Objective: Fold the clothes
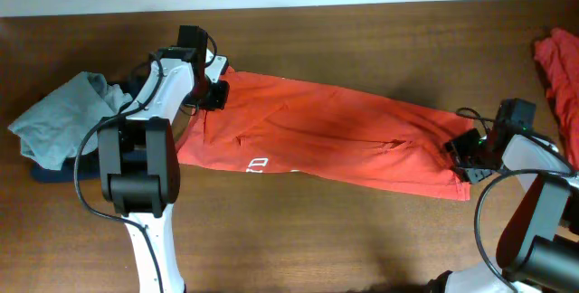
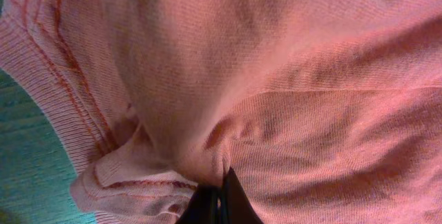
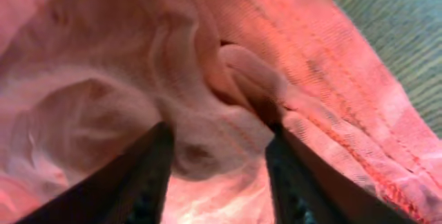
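From overhead, an orange-red shirt [image 1: 335,135] lies stretched in a long slanted band across the brown wooden table [image 1: 362,239], running from upper left to lower right, with a scrap of white print [image 1: 258,164] at its near edge. The left gripper [image 1: 214,92] sits on the shirt's upper-left end and the right gripper [image 1: 463,155] on its lower-right corner. Only this view shows the other clothes: a crumpled grey-blue garment [image 1: 59,121] at the left edge lying over a navy garment [image 1: 50,174], and a second red garment [image 1: 559,67] at the far right, well apart from the shirt. The left wrist camera fills with soft, fine-knit cloth and a ribbed hem [image 2: 62,99] (the table looks teal here). Its dark fingers [image 2: 235,207] are pressed together, pinching a fold of the shirt. In the right wrist camera two dark fingers [image 3: 145,175] stand somewhat apart, closing on a thick wad of the shirt between them, beside a double-stitched edge [image 3: 359,148].
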